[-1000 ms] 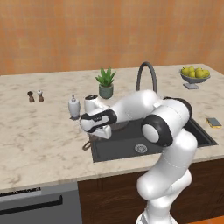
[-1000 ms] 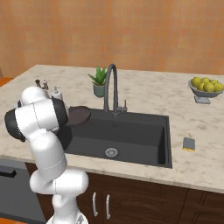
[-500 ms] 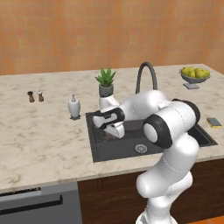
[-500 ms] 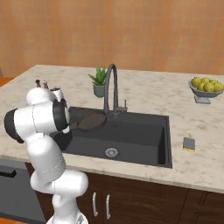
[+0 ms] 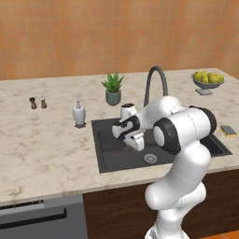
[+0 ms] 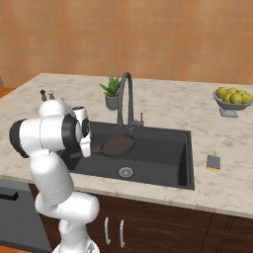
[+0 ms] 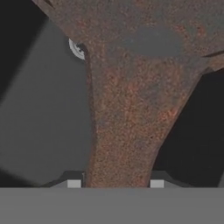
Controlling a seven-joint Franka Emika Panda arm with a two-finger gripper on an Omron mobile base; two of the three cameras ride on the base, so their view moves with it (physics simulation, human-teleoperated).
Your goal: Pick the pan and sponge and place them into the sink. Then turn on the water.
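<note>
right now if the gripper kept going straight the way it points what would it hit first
The pan: its handle already runs between the gripper fingertips, which look shut on it. Beyond it lies the sink floor, though depth is hard to judge.

An orange-brown textured wall [image 5: 116,32] runs behind a long counter [image 5: 42,149] of pale marbled stone. Below the counter sit dark wood cabinets [image 6: 148,230] with slim metal handles, and at the left a grey dishwasher front [image 5: 42,219] with a black bar handle. On the counter, a small potted plant [image 5: 113,87] stands near the wall. Further left are a white soap dispenser [image 5: 79,114] and, well apart from it, two little shakers [image 5: 38,102] side by side. A grey bowl of yellow-green fruit [image 6: 232,99] sits at the far right. The light is even and soft.
</note>
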